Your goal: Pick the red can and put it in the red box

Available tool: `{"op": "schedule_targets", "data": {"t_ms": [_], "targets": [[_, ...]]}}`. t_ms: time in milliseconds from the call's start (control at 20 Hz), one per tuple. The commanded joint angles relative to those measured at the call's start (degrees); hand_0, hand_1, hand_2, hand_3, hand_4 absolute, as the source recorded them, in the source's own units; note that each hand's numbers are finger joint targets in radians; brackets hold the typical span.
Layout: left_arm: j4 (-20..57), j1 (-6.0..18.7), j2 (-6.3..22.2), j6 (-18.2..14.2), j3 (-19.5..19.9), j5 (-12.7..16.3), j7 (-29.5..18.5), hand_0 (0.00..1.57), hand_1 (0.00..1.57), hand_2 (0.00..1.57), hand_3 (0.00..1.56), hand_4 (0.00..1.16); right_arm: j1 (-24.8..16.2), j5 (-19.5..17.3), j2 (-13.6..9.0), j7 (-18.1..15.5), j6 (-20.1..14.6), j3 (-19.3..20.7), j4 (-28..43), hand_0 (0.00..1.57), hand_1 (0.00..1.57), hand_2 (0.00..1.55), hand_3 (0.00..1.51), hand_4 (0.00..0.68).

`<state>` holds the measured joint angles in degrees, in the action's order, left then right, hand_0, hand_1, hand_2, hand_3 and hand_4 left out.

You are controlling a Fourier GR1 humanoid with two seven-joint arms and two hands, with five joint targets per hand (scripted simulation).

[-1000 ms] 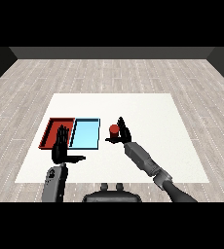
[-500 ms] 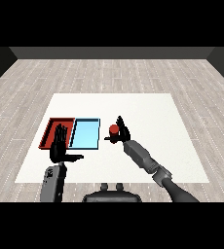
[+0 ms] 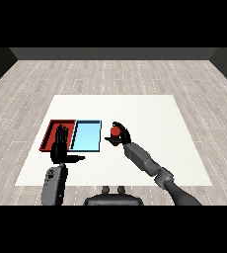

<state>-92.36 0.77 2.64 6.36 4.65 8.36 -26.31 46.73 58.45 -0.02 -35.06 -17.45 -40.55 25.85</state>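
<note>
Small red cylindrical can [image 3: 115,131], enclosed by curled right hand [image 3: 121,137], may land in adjacent light blue tray [image 3: 86,136] instead of red tray [image 3: 52,133].

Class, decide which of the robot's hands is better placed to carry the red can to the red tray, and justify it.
Right. The right hand is curled round the small red can, beside the light blue tray. The left hand is open over the red tray.
</note>
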Motion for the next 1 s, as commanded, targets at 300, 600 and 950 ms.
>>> {"op": "schedule_targets", "data": {"t_ms": [300, 600, 950], "targets": [[-4.04, -3.68, -0.75, -0.21, -0.92, -0.32, -0.55, 0.0, 0.0, 0.0, 0.0, 0.0, 2.9, 0.98, 0.01, 2.84, -7.13, -3.75, -2.63, 1.54, 1.54, 1.47, 1.42, 0.575], [-0.57, -3.28, 0.08, 0.79, 0.42, 0.74, -0.62, 0.0, 0.0, 0.0, 0.0, 0.0, 5.95, 0.15, 0.01, 6.85, -6.06, -4.43, -5.62, 1.53, 1.53, 1.47, 1.41, 0.546], [0.7, -1.94, -1.65, -0.27, -1.65, -1.35, -2.32, 0.0, 0.0, 0.0, 0.0, 0.0, 4.47, -0.89, 0.02, 1.18, -8.64, -5.24, -2.84, 1.53, 1.53, 1.47, 1.4, 0.58]]}}
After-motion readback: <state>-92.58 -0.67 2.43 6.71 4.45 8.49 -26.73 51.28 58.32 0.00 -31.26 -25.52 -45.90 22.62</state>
